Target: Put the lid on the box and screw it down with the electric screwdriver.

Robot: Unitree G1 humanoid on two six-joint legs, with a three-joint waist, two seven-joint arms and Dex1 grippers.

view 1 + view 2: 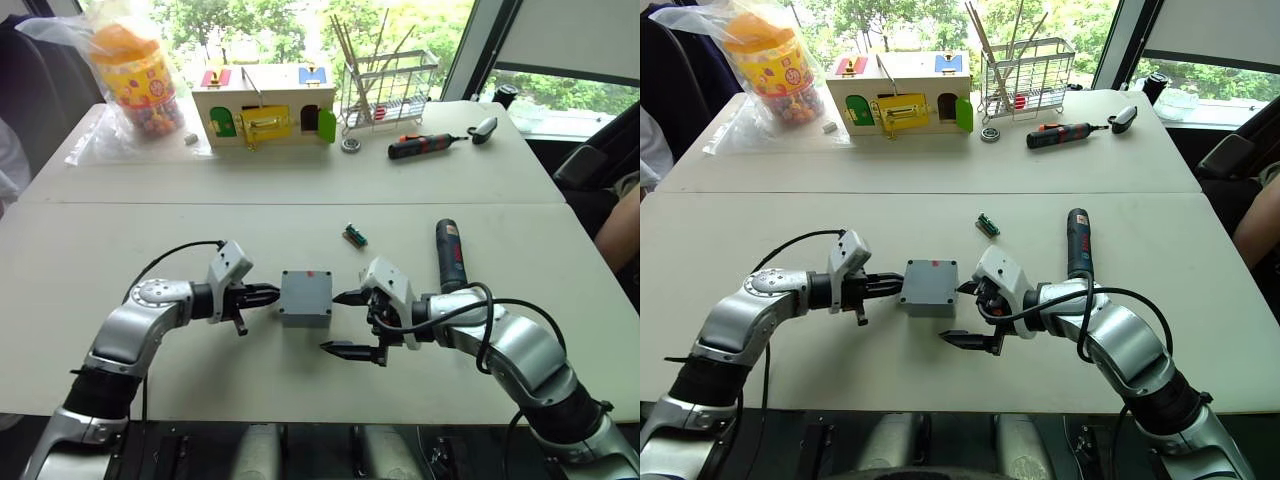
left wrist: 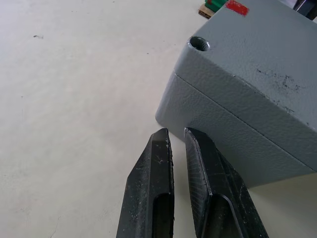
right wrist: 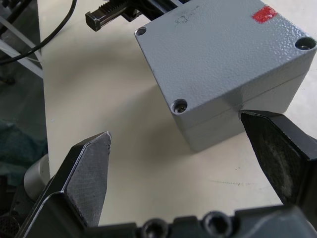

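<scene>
Grey box near the middle of the white counter, lid already seated on top with a small red sticker near the middle of its far edge and open screw holes at the corners. Left tool just beside the box's left wall, fingers pressed nearly together with nothing between them, tips close to the wall — contact not clear. Right tool on the box's right side, spread wide and empty, one fingertip close to the box's right wall, the other lower and nearer the counter's front edge. Black electric screwdriver with a red band lying flat on the counter just beyond the right wrist, untouched. Small green part behind the box — farther back, a slimmer black-and-orange screwdriver, a wire rack and a toy house.
</scene>
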